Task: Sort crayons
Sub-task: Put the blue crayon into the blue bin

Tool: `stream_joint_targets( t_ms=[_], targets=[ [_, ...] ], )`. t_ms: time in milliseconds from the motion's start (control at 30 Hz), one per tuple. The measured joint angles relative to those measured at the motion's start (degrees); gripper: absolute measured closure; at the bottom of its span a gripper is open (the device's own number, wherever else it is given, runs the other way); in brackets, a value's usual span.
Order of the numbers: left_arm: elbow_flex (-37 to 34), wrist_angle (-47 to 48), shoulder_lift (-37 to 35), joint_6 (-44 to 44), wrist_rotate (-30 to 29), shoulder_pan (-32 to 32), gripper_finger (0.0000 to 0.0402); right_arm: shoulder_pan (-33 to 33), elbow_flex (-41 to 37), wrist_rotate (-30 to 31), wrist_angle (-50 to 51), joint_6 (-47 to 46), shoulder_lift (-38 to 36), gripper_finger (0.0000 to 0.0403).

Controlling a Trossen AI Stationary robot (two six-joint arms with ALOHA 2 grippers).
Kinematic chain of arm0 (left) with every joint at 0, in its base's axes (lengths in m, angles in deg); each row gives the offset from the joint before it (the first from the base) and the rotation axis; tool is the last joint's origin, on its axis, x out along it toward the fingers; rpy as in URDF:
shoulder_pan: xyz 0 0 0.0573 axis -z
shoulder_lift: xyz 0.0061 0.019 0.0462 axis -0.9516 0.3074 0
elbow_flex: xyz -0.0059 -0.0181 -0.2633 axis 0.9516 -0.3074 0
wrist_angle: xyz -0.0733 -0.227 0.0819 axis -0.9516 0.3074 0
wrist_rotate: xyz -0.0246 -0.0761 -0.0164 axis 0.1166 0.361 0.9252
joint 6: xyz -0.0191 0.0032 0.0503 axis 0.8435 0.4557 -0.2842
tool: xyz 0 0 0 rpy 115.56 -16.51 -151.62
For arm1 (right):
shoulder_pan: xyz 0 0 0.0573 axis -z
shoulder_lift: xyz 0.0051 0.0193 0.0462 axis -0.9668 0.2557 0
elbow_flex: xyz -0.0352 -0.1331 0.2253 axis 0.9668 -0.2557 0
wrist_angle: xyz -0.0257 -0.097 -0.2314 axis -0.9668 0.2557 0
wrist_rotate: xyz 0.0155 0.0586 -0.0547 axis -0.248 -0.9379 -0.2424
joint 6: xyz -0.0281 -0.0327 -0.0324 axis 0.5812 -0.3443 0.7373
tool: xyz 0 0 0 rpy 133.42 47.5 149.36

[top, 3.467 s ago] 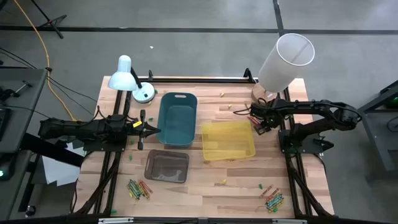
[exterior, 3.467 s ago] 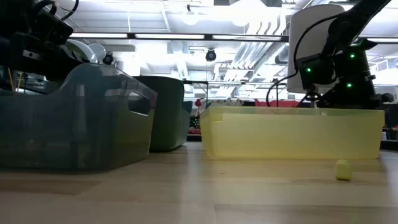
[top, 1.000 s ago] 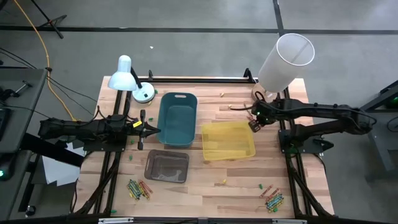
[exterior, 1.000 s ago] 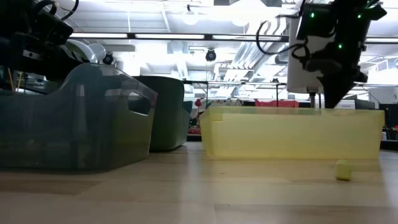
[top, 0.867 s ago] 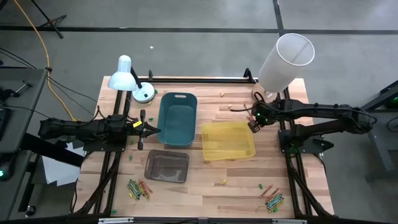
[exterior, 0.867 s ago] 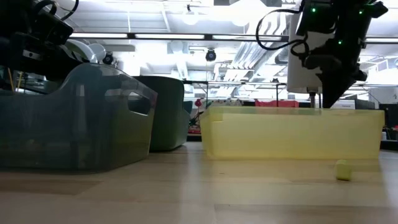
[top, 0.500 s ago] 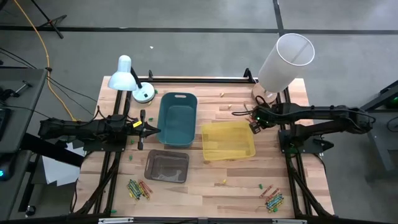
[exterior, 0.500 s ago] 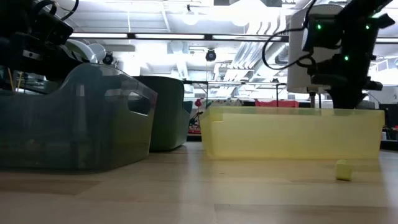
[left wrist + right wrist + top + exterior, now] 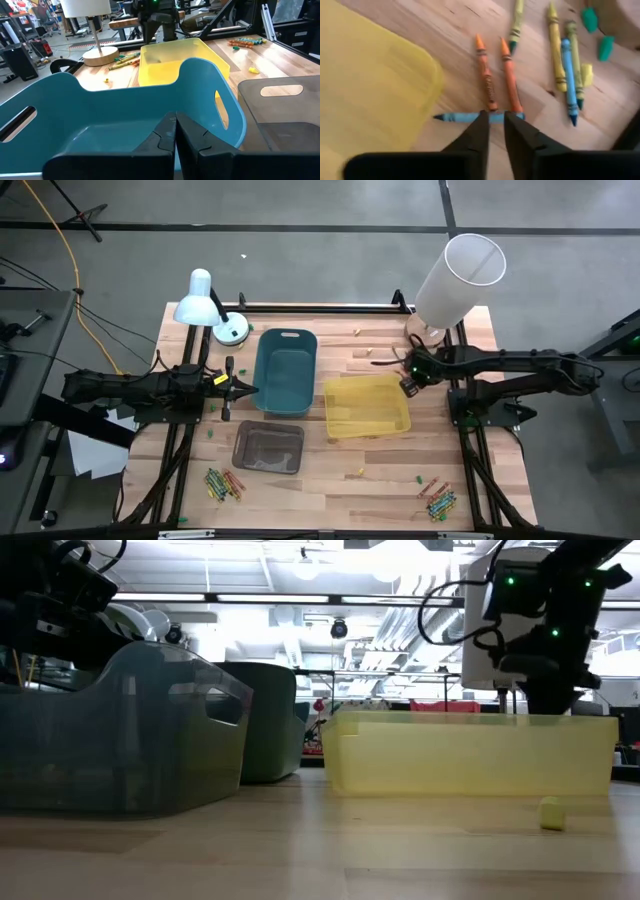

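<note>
Hovering right gripper (image 9: 494, 125) fingers, narrowly parted and empty, above a blue crayon (image 9: 465, 117) on the tabletop (image 9: 380, 465) beside the yellow bin (image 9: 365, 95). Best approach: straddle its middle, avoiding orange neighbours. Left gripper (image 9: 175, 131) closed, waiting over teal bin (image 9: 100, 115).

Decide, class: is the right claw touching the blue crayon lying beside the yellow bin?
Cannot tell. In the right wrist view the right claw stands over the blue crayon, fingertips overlapping it, but no view shows contact or a gap.
</note>
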Motion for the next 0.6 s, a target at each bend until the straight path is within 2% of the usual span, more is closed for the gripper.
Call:
stream_joint_targets(
  t_ms=[100, 200, 433, 600],
  targets=[
    [0.0, 0.0, 0.0, 0.0, 0.0, 0.0, 0.0401, 0.9, 0.2, -1.6, 0.5, 0.1, 0.0, 0.0299],
    [0.0, 0.0, 0.0, 0.0, 0.0, 0.0, 0.0401, 2.1, 0.2, -2.5, 2.7, -3.3, 0.0, 0.0276],
    [0.0, 0.0, 0.0, 0.0, 0.0, 0.0, 0.0401, 3.0, -0.2, -3.3, 4.6, -12.1, 0.0, 0.0269],
    [0.0, 0.0, 0.0, 0.0, 0.0, 0.0, 0.0401, 0.2, -0.2, -3.3, 8.4, -19.5, 0.0, 0.0269]
  ],
)
